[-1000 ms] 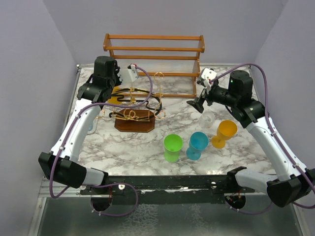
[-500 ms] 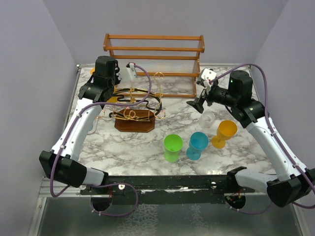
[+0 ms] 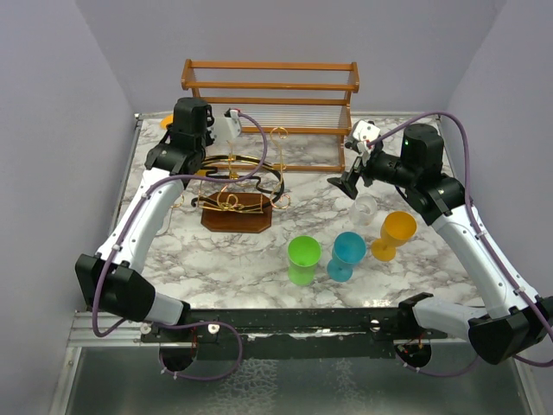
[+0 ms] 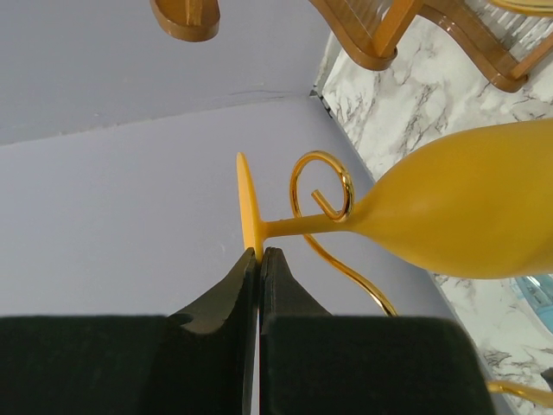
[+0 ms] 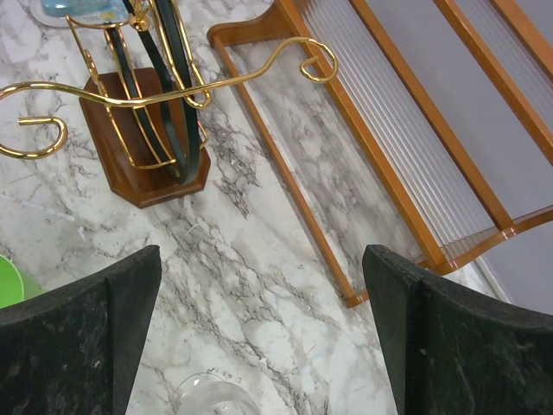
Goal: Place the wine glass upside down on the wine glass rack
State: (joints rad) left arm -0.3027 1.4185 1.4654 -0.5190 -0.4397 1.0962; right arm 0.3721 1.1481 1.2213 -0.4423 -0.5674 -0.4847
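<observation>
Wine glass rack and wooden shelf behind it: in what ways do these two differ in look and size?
The wine glass rack is curved gold and black wire on a dark octagonal base; the wooden shelf is straight orange-brown rails in two tiers. The rack is narrower and nearer the arms; the shelf is wider, at the back. Both stand on the marble table.

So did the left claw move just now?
Yes. In the top view the left gripper, pinching the yellow wine glass by its foot, has shifted slightly away from the arm bases, toward the wooden shelf at the back.
</observation>
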